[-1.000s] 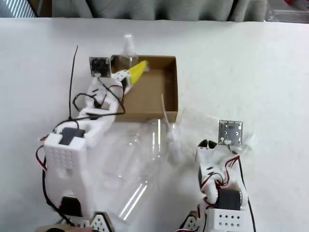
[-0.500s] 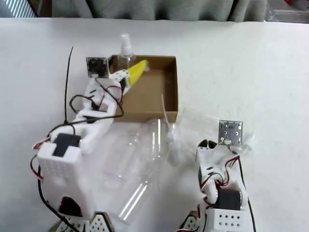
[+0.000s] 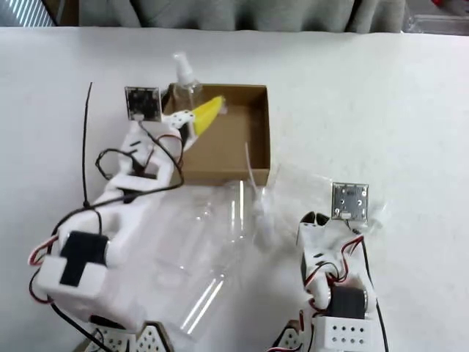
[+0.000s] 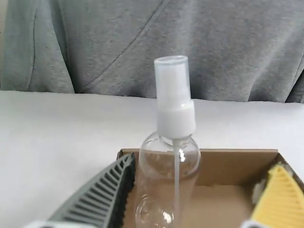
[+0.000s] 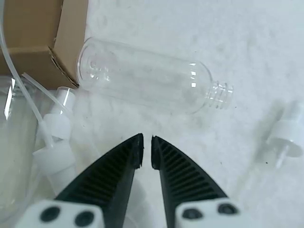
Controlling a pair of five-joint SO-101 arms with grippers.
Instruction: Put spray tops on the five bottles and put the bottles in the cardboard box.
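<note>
Boxing step: left gripper [image 4: 203, 166], jaws spread around capped clear plastic spray bottle [image 4: 168, 166] in brown cardboard box [image 3: 262, 139], should likely withdraw; right gripper [image 5: 146, 145], jaws nearly closed and empty, needs opening for uncapped clear bottle [image 5: 142, 78].

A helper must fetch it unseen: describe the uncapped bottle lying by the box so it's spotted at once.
Find the brown cardboard box. Off its corner, ahead of the right gripper, a clear bottle lies on its side. Its threaded neck is bare, unlike the upright bottle at the box, which wears a spray top.
</note>
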